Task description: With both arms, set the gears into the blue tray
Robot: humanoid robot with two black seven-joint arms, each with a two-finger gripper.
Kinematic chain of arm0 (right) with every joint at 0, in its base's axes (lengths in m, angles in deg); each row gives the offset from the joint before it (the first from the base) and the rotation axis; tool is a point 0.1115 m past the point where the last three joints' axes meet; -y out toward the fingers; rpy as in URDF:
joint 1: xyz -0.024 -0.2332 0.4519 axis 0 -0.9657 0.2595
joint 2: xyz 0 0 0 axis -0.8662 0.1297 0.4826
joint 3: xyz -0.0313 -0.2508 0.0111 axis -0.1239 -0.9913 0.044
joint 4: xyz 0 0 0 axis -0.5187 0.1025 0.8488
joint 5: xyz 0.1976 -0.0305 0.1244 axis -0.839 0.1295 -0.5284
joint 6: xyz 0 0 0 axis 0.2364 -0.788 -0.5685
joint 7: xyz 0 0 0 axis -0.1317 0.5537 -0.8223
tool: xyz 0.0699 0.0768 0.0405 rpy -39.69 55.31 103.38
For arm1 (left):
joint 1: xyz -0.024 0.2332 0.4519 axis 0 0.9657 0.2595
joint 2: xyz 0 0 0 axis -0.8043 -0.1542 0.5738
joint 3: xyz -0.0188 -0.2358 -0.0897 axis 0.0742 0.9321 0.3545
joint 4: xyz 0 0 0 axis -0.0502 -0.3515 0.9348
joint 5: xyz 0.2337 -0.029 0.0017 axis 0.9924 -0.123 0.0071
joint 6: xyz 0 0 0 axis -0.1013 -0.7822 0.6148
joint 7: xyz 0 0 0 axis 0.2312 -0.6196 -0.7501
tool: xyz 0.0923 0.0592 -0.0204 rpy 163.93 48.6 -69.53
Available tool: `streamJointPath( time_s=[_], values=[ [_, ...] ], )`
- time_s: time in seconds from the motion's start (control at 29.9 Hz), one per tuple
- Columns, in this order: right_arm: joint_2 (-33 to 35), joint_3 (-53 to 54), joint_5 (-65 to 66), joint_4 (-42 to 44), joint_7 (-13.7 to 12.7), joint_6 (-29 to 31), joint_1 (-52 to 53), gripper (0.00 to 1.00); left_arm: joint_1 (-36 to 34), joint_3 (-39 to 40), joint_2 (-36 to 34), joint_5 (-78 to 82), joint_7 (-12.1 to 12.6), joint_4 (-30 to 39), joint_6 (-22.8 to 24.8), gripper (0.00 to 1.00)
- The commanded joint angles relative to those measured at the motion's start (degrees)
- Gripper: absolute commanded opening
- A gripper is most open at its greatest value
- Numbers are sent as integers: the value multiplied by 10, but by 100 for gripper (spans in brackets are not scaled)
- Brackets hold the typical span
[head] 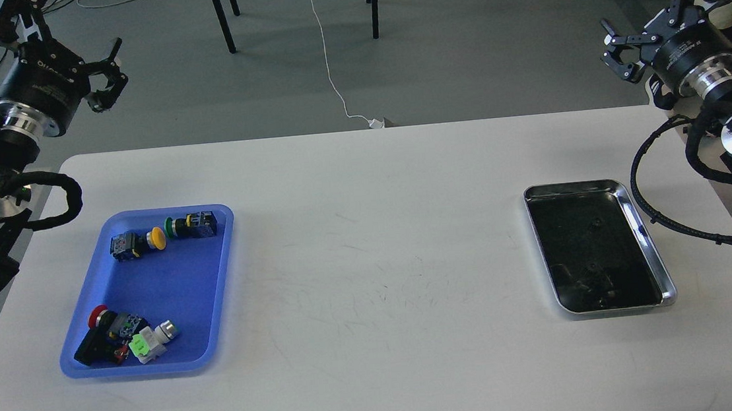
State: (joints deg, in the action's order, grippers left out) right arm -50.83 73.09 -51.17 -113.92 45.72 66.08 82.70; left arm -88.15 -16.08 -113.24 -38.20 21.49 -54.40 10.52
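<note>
Head view gives you a white table [371,264] with 2 trays on it, well apart. On your left sits the blue tray [167,286]; on your right sits a shiny steel tray [649,243] with a dark, reflective bottom.

Your blue tray holds push-button switches only: a yellow-capped one [137,243] and a green-capped one [192,225] along the far end, and a cluster near the close corner with a red-capped switch [103,319] and a light green one [143,346] touching.

Your gears [595,286] are hard to make out. You can see small dark shapes low in the steel tray near its close end, and another speck [597,222] further up, but dark parts on a dark bottom leave their number and shape unclear.

Your left gripper [57,40] hangs above the floor beyond the table's far left corner, fingers spread wide, nothing between them. Your right gripper [660,4] hangs beyond the far right corner, also spread wide and holding nothing. Both sit well apart from either tray
</note>
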Motion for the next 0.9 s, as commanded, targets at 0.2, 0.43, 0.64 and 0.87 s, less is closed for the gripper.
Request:
streamJointPath(
  time_s=[0.2,0.43,0.64,0.87],
  values=[
    [38,-303,49,-54,0,0,197,99,0,0,-17,1,-1,4,0,98],
    [59,-474,240,-169,0,0,298,99,-2,7,-18,-1,-3,9,0,98],
    [60,-591,437,-283,1,0,364,97,-2,14,-25,0,-3,10,0,98],
    [81,-720,646,-376,63,0,401,88,0,14,-35,0,-3,10,0,98]
  ],
)
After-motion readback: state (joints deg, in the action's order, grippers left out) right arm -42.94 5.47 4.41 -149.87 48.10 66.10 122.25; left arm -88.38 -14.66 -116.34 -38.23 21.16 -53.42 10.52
